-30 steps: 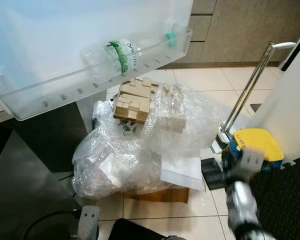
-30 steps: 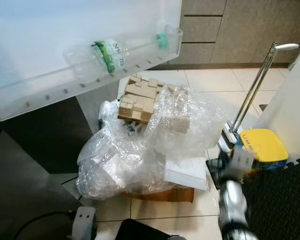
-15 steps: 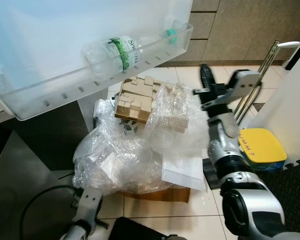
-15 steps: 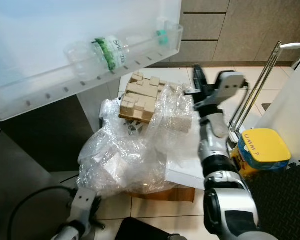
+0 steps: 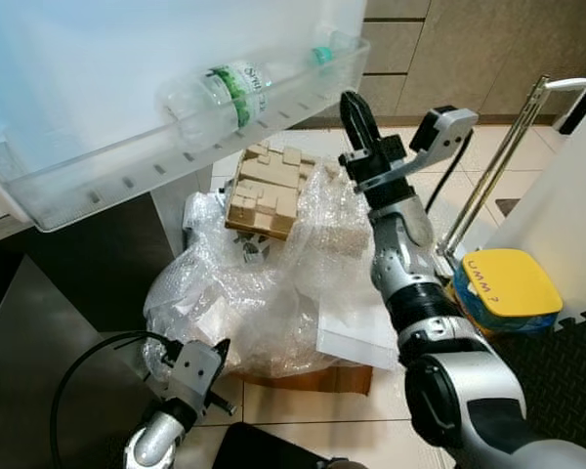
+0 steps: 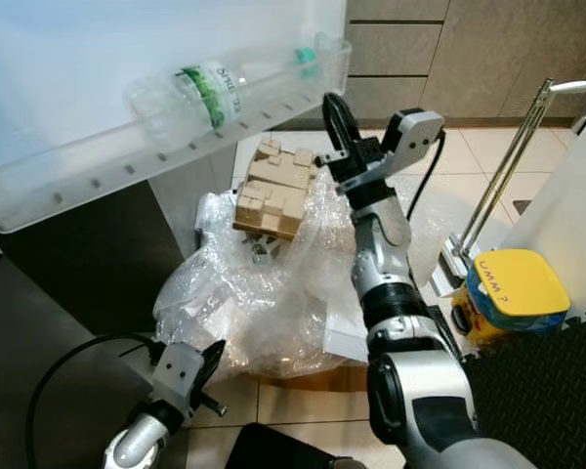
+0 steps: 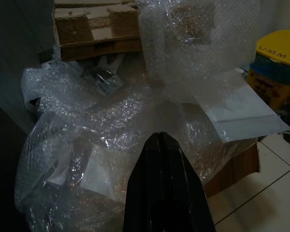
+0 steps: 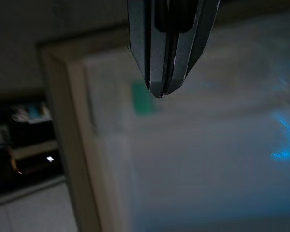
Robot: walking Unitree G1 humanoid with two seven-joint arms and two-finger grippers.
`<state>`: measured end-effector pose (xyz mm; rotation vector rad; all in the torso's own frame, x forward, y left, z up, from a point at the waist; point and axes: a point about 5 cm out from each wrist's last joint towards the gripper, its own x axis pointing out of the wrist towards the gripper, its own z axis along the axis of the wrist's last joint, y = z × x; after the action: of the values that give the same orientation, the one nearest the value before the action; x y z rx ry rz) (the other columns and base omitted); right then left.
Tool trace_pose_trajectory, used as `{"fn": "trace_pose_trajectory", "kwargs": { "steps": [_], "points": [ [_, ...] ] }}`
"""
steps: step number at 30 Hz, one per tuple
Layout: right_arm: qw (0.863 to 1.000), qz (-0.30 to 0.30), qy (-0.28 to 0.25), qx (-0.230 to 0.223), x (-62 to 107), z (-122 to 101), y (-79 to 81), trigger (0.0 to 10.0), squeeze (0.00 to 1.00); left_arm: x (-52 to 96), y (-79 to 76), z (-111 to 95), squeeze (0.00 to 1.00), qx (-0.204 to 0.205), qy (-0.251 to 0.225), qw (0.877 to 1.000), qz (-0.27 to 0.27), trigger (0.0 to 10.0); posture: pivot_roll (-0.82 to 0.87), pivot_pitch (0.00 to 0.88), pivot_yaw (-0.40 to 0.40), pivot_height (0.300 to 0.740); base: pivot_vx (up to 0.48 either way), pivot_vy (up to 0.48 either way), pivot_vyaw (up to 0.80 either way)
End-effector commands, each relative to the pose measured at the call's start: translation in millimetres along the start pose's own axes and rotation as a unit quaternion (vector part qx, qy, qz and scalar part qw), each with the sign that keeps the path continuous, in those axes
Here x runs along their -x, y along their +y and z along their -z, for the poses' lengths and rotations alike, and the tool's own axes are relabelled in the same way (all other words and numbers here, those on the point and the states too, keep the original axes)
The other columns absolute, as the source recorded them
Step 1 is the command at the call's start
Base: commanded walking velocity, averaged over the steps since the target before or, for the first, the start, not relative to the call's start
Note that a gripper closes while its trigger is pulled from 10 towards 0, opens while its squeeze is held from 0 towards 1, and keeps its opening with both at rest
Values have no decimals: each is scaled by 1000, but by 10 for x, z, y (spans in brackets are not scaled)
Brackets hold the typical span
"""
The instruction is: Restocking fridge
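A clear water bottle (image 5: 220, 91) with a green label and green cap lies on its side in the translucent door shelf (image 5: 88, 176) of the open fridge door. My right gripper (image 5: 353, 106) is raised just right of the shelf's end, its black fingers pressed shut on nothing and pointing at the door; the bottle's green cap (image 8: 142, 98) shows blurred beyond its tip (image 8: 158, 92). My left gripper (image 5: 221, 349) hangs low beside the bubble-wrap heap, shut and empty, with its fingers (image 7: 165, 193) aimed at the wrap.
A heap of bubble wrap (image 5: 264, 283) with a cardboard pulp insert (image 5: 266, 191) and a white sheet covers a box on the tiled floor. A yellow-lidded tub (image 5: 511, 288) and a metal pole (image 5: 493, 166) stand to the right. Cabinets run behind.
My right arm has swung up from low near the yellow tub to the end of the door shelf. The left gripper has risen a little into view.
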<state>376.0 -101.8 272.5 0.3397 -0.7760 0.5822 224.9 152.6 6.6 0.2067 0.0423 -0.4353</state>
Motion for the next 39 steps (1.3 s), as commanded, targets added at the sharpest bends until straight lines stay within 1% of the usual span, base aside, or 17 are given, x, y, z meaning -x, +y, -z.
{"fn": "trace_pose_trajectory", "kwargs": {
  "steps": [1, 11, 16, 18, 21, 25, 27, 28, 29, 30, 32, 33, 34, 36, 37, 38, 39],
  "points": [
    [1000, -18, -5, -16, -63, 1, 74, 10000, 0, 43, -31, 13, 0, 1, 5, 1000, 9, 10000, -40, 132, 7, 740, 0, 0, 0],
    [999, -36, -6, -39, -141, 50, 172, 10000, 0, 100, -5, -60, 0, -2, 3, 1000, 9, 10000, -33, 134, 6, 740, 0, 0, 0],
    [997, -39, 16, -61, -198, 163, 264, 10000, 0, 134, 8, -54, 0, -5, 8, 1000, 11, 10000, -25, 135, 6, 740, 0, 0, 0],
    [996, -39, 36, -76, -226, 229, 311, 10000, 0, 144, 23, -48, 0, -7, 10, 1000, 11, 10000, -24, 136, 4, 740, 0, 0, 0],
    [986, -46, 110, -113, -301, 426, 479, 10000, 0, 160, 66, -42, 0, -10, 17, 1000, 7, 10000, -19, 137, 1, 740, 0, 0, 0],
    [974, -69, 169, -134, -394, 548, 689, 10000, 0, 169, 107, -48, 0, -13, 23, 1000, 2, 10000, -16, 138, -2, 740, 0, 0, 0],
    [973, -84, 177, -123, -439, 555, 769, 10000, 0, 176, 119, -52, 0, -13, 26, 1000, 1, 10000, -14, 137, -4, 740, 0, 0, 0],
    [966, -105, 213, -104, -457, 611, 868, 10000, 0, 178, 129, -47, 0, -14, 28, 999, 0, 10000, -15, 134, -4, 740, 0, 0, 0],
    [952, -128, 263, -90, -444, 697, 976, 10000, 0, 177, 134, -42, 0, -15, 31, 999, -1, 10000, -15, 132, -4, 740, 0, 0, 0],
    [952, -128, 263, -90, -444, 697, 976, 10000, 0, 177, 134, -42, 0, -15, 31, 999, -1, 10000, -15, 132, -4, 740, 0, 0, 0],
    [924, -166, 341, -55, -338, 849, 1091, 10000, 0, 168, 130, -29, 0, -15, 36, 999, 1, 10000, -19, 131, -5, 740, 0, 0, 0],
    [924, -166, 341, -55, -338, 849, 1091, 10000, 0, 168, 130, -29, 0, -15, 36, 999, 1, 10000, -19, 131, -5, 740, 0, 0, 0],
    [909, -183, 371, -42, -190, 952, 1098, 10000, 0, 162, 109, -14, 0, -15, 40, 999, 6, 10000, -22, 130, -6, 740, 0, 0, 0],
    [906, -185, 378, -44, -118, 991, 1089, 10000, 0, 161, 98, -6, 0, -14, 42, 999, 8, 10000, -22, 130, -6, 740, 0, 0, 0],
    [902, -176, 389, -56, 4, 1052, 1051, 10000, 0, 162, 84, 2, 0, -12, 45, 999, 9, 10000, -30, 131, -3, 740, 0, 0, 0],
    [895, -149, 412, -80, 361, 1191, 927, 10000, 0, 171, 44, 22, 0, -9, 48, 999, 13, 10000, -40, 133, 0, 740, 0, 0, 0],
    [895, -149, 412, -80, 361, 1191, 927, 10000, 0, 171, 44, 22, 0, -9, 48, 999, 13, 10000, -40, 133, 0, 740, 0, 0, 0]
  ]
}}
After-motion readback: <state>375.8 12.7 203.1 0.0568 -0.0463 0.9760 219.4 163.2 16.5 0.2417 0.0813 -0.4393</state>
